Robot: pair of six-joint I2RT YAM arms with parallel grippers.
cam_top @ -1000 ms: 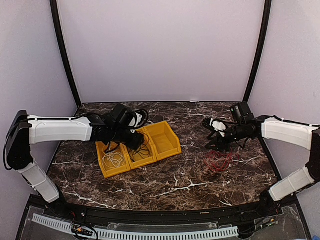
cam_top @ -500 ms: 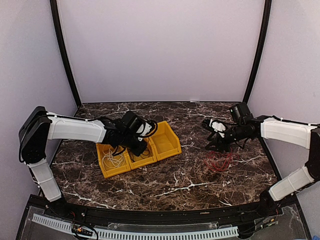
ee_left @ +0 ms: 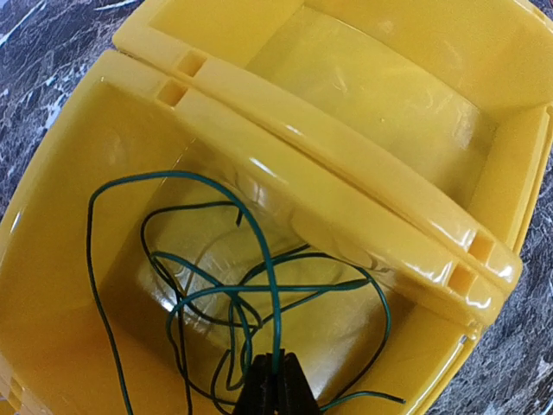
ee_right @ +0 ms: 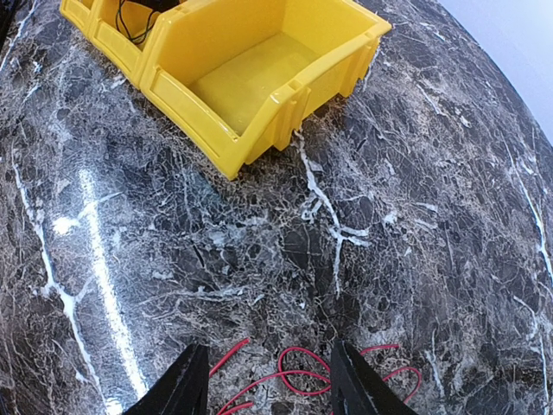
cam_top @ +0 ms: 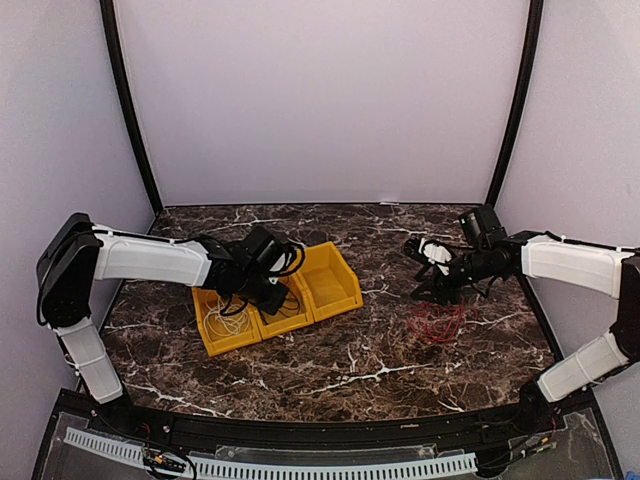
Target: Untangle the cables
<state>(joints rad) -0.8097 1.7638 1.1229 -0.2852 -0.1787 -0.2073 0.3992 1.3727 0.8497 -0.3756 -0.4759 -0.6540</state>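
Down in the middle bin (ee_left: pixel 52 259) of a row of three yellow bins lies the dark cable (ee_left: pixel 273 294) in loose, crossing loops. It looks black from above and greenish up close. The left fingers (ee_left: pixel 276 385) are pressed fully together over this bin, and one strand runs straight down into their tips, pinched there. The left bin (cam_top: pixel 208 340) holds the white cable (cam_top: pixel 228 320), a pale scribble on its floor. The right bin (ee_right: pixel 251 78) has only its bare yellow bottom showing.

Well apart from the bins, the red cable (cam_top: pixel 437 322) lies on the marble tabletop (cam_top: pixel 350 370). The right fingers (cam_top: pixel 430 290) hover just above it, parted about halfway and gripping nothing, with red loops showing on the stone between them.
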